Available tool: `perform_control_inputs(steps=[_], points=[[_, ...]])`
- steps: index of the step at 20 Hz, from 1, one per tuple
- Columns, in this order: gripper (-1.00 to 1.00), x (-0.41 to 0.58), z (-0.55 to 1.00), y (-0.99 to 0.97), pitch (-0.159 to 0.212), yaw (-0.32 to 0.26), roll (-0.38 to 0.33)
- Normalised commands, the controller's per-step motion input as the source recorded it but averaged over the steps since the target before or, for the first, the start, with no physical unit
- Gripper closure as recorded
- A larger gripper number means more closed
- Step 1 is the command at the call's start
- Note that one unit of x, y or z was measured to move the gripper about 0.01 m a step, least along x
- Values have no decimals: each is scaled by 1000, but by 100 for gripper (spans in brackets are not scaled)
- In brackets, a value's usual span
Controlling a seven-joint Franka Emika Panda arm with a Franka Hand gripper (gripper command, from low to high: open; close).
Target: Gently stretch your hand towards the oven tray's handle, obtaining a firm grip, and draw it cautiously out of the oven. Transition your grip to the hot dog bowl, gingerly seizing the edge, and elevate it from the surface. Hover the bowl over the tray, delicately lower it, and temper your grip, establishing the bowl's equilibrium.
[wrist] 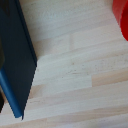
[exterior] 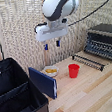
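The robot's hand hangs high above the wooden worktop, its two short fingers parted and holding nothing, well in front of the hot dog bowl, which sits on the boards near the upper corner of a blue book-like panel and beside a red cup. At the exterior view's right the oven tray already juts from the oven, its handle toward the cup, so the step in hand looks to be the bowl. A good grasp would mean a straight descent onto the far rim, one finger inside and one outside, on the side away from the blue panel, which leans against a large black case and crowds the bowl from the near side. The cup stands between bowl and tray, so the carry would want height enough to pass over it. The wrist view shows only bare boards, the panel's edge and a sliver of the cup; the bowl is outside it. Open room lies toward the worktop's front.
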Motion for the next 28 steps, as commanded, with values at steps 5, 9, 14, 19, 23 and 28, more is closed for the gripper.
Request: perform_control_inputs(steps=[5, 9, 14, 19, 23, 28], points=[[-100, 13, 37, -8, -1, 144, -353], [-100, 0, 43, -19, -6, 135, -370], [-100, 0, 55, -104, -28, 127, -350], [-100, 0, 65, -184, -78, 133, -311], [-100, 5, 59, -153, -63, 127, -322], [-100, 32, 50, -133, -7, 63, -364]])
